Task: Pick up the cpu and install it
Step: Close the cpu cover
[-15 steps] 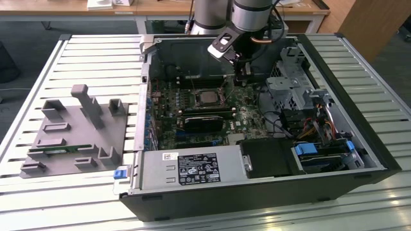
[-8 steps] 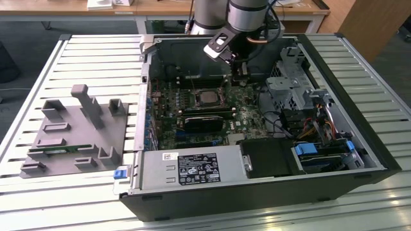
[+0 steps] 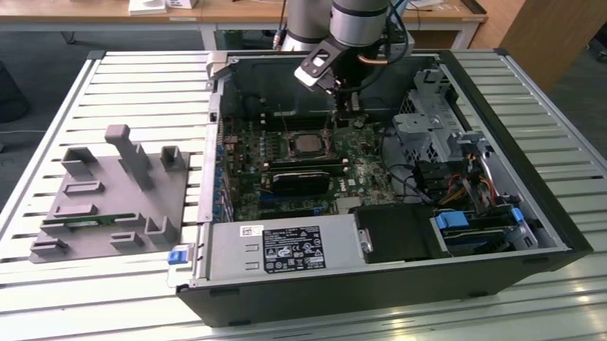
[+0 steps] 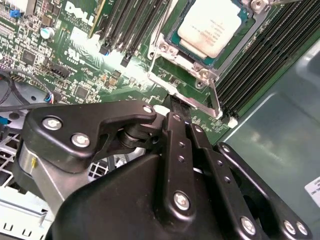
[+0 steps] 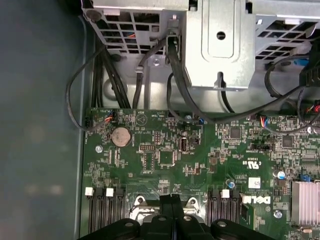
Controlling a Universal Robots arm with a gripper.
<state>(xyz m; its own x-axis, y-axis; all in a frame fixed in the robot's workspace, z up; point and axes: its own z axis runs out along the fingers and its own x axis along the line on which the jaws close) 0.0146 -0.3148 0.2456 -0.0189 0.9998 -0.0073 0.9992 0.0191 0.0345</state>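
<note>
The cpu (image 3: 305,144), a silvery-grey square, lies flat in the socket on the green motherboard (image 3: 365,174) inside the open computer case. In the second wrist view the cpu (image 4: 215,27) sits inside the metal socket frame (image 4: 172,85). My gripper (image 3: 347,117) hangs a little above the board, just beyond the socket's far edge and to the exterior view's right of the cpu. Its black fingers (image 4: 175,125) are pressed together with nothing between them, and the tips (image 5: 172,200) point at the frame's edge. The gripper (image 4: 176,102) does not touch the cpu.
A grey fixture plate (image 3: 114,192) with upright posts lies on the slatted table at the exterior view's left, with a green memory stick (image 3: 90,222) in it. The case holds a power supply (image 3: 284,249), metal drive cages (image 3: 441,131), black cables (image 5: 100,80) and memory slots (image 4: 135,25).
</note>
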